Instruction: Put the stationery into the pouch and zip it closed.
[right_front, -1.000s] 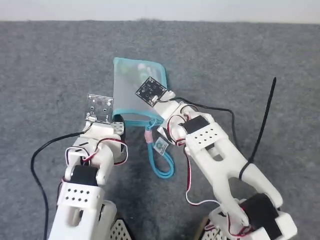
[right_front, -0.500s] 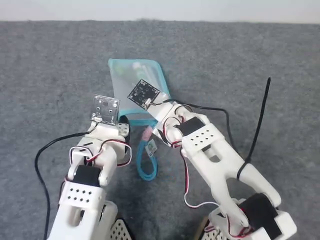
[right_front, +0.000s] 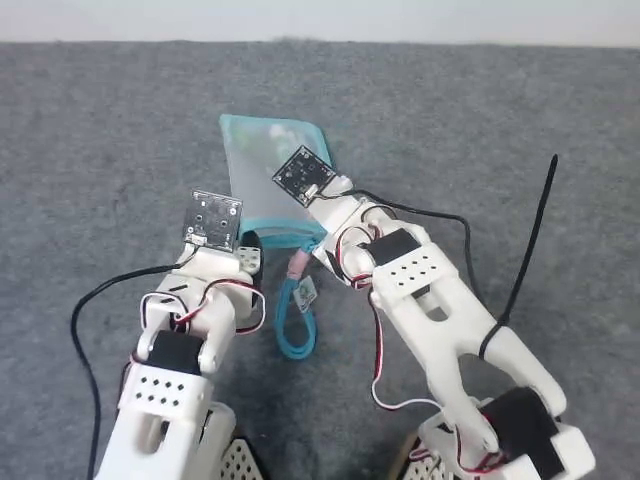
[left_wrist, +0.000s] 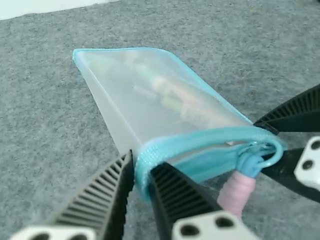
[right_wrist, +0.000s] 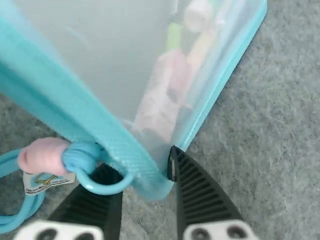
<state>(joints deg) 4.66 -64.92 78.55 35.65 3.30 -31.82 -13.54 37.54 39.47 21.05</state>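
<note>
I'm clamping the pouch, its mouth held up off the mat, by its zip ends: left gripper on one, right gripper on the other. It's looking soft and light (slippery film?), so the seam's the best hold.

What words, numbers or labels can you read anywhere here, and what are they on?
The small tag by the pink zip pull: it carries print, too small and blurred to read.
The pouch: no print shows on it.
Nothing else carries any text.
</note>
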